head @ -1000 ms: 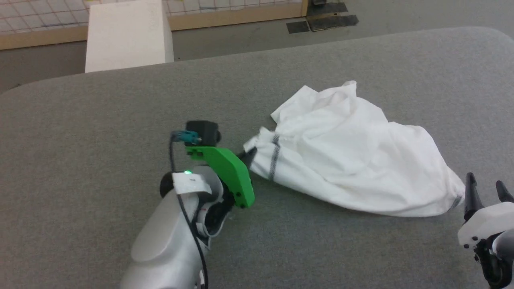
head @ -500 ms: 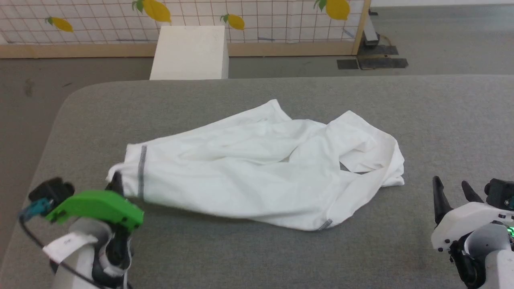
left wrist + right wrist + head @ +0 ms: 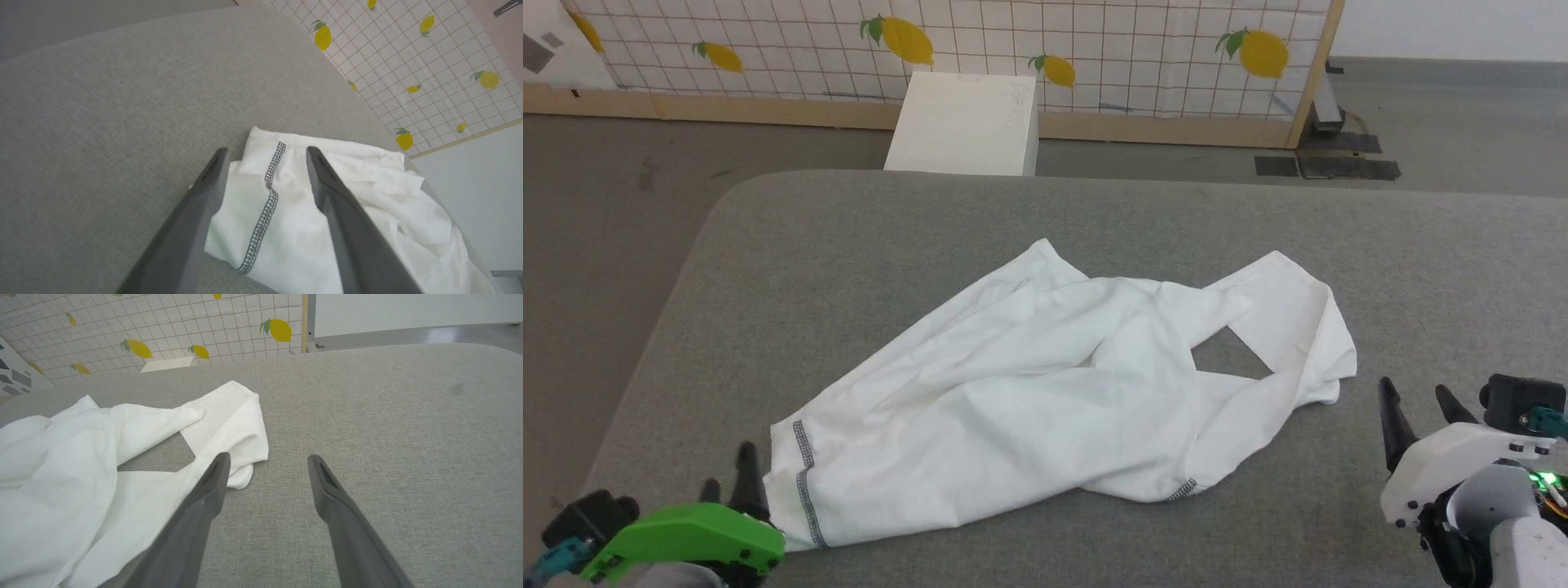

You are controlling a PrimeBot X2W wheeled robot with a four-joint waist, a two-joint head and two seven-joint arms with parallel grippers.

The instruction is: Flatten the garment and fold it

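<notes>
You have the garment point(image 3: 1013, 392) pulled out long across the table point(image 3: 849, 229) but still rumpled. Your left gripper point(image 3: 729, 488), jaws apart, is just left of its near-left hem. The right gripper point(image 3: 1414, 400) hangs open nearby. Flattening is unfinished and folding isn't begun.

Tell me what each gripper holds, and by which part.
Nothing is held: left gripper open at the stitched hem of the garment, right gripper open beside it.

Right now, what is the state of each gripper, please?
Left gripper: open, at the stitched hem of the white shirt, gripping nothing.
Right gripper: open, empty, beside the shirt.
</notes>
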